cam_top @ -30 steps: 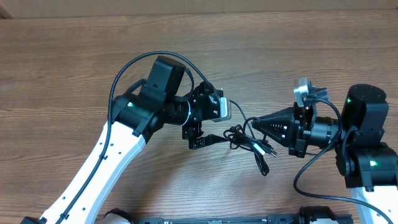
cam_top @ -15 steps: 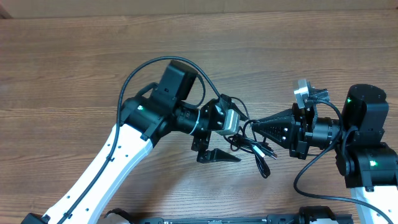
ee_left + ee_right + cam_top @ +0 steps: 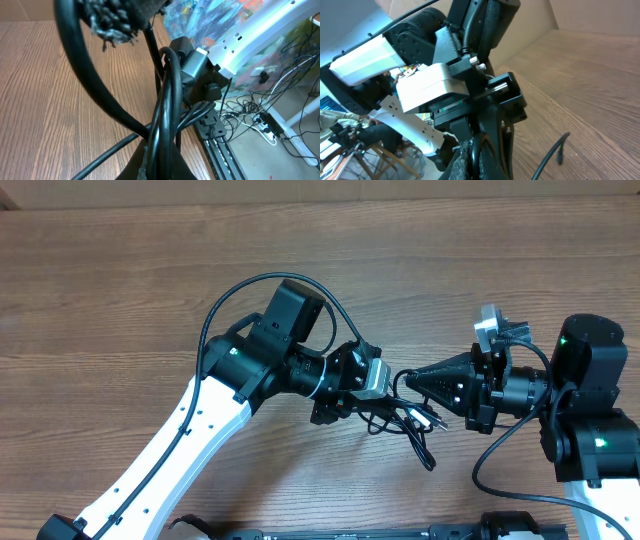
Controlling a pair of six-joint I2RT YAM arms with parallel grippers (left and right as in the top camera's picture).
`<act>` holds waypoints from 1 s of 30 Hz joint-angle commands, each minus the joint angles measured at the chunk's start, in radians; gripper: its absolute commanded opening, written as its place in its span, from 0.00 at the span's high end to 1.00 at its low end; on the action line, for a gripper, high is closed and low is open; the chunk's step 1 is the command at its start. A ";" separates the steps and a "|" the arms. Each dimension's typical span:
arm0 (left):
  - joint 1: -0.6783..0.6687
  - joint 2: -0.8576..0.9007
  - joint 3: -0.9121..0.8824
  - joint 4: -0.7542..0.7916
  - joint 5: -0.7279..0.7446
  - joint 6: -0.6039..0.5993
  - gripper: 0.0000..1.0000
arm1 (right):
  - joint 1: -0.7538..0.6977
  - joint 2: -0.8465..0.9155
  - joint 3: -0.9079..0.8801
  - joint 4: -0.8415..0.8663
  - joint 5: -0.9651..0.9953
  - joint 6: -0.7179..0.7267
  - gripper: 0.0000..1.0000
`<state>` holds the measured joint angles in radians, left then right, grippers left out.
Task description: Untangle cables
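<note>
L gripper (image 3: 352,408) is clenched on the cables (image 3: 412,425), biting strands at the left edge of the knot. In its wrist view the cords run straight down between the fingers. R gripper (image 3: 410,380) is clamped shut too, on a loop from the opp. side. The tips sit near each other w/ the tangle bunched between and just below them, prob. so each arm has its own strand to draw apart. One loose tail hangs toward the front, well above the wooden counter (image 3: 120,280).
</note>
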<state>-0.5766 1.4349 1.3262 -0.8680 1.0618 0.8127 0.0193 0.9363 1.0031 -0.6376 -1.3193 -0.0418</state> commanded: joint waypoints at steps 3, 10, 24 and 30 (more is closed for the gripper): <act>-0.006 0.005 -0.001 -0.039 -0.007 -0.006 0.96 | -0.002 -0.004 0.026 0.041 0.114 0.086 0.96; -0.006 0.005 -0.001 -0.148 -0.137 -0.006 0.96 | -0.002 -0.004 0.026 0.122 0.365 0.339 0.96; -0.006 0.005 -0.001 -0.237 -0.356 -0.077 0.96 | -0.004 -0.003 0.026 0.026 1.210 0.623 0.96; -0.006 0.005 -0.001 -0.240 -0.457 -0.140 0.96 | -0.004 -0.003 0.026 -0.134 1.754 0.630 0.96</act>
<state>-0.5766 1.4349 1.3281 -1.0687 0.6994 0.7250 0.0349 0.9363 1.0031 -0.7609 -0.0467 0.5728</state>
